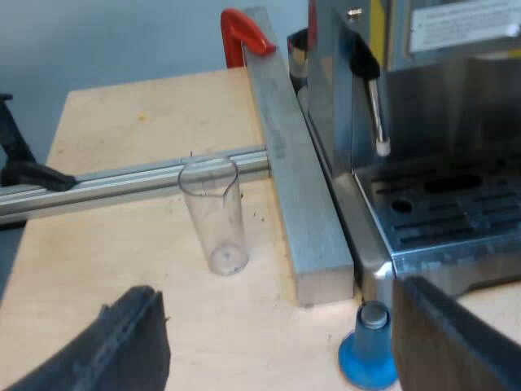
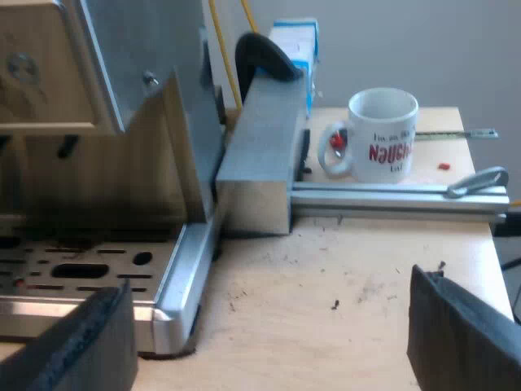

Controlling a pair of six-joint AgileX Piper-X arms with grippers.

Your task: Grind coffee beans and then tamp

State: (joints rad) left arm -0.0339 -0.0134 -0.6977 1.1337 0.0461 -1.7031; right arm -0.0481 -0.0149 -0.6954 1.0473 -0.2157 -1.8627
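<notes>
My left gripper [image 1: 285,342] is open, its two black fingers spread wide above the wooden table with nothing between them. A blue tamper [image 1: 370,358] stands on the table close to one fingertip, at the corner of the espresso machine's drip tray [image 1: 448,220]. A clear measuring glass [image 1: 216,216] stands upright beyond the fingers, in front of a metal rail. My right gripper [image 2: 277,342] is open too, hanging over bare table beside the espresso machine [image 2: 98,163]. A white mug [image 2: 378,134] with red lettering stands behind a rail.
A thick metal bar [image 1: 293,179] lies along the machine's side, with a red clamp [image 1: 244,32] at its far end. Thin aluminium rails [image 1: 106,183] [image 2: 391,195] cross the table. The steam wand [image 1: 376,106] hangs over the drip tray. Coffee crumbs speckle the wood.
</notes>
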